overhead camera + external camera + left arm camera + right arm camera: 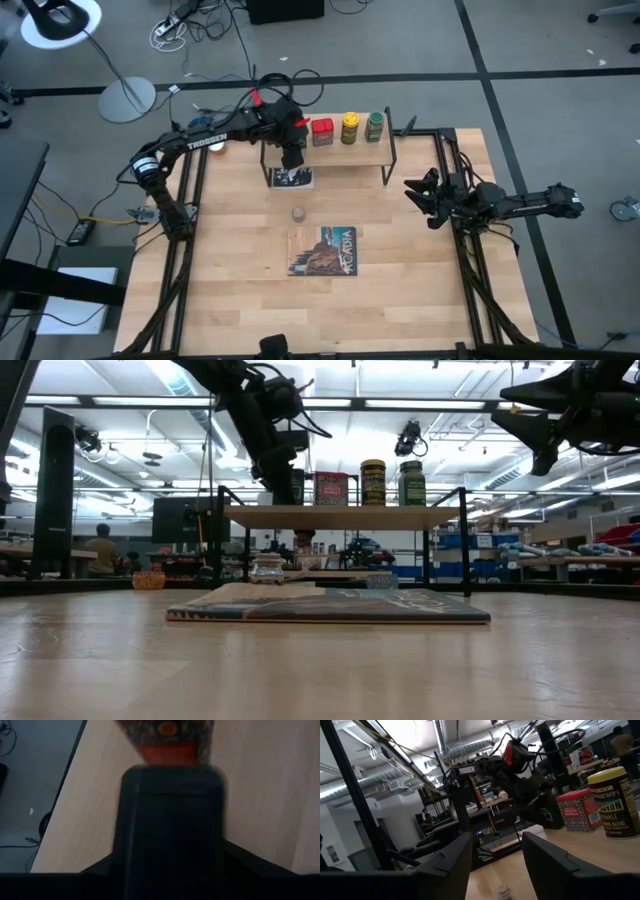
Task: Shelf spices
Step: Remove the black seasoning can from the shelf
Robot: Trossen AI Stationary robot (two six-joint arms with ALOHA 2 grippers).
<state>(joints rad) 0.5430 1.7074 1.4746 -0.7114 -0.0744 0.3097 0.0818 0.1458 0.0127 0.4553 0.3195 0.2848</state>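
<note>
The shelf [340,152] is crowded along its top: the black tin [172,820], red tin [322,131], yellow-capped jar [350,127] and green-capped jar [375,125] stand in a close row, and the left tool [291,152] sits over the black tin at the row's left end, so bare board shows only to the right of the green-capped jar. On the surface [420,290], the tiny clear jar [298,213] and the flat book [325,251] take up the middle in front of the shelf. The broad stretches to either side are free, and the right tool [412,190] hangs over the right edge, well apart from the shelf.
</note>
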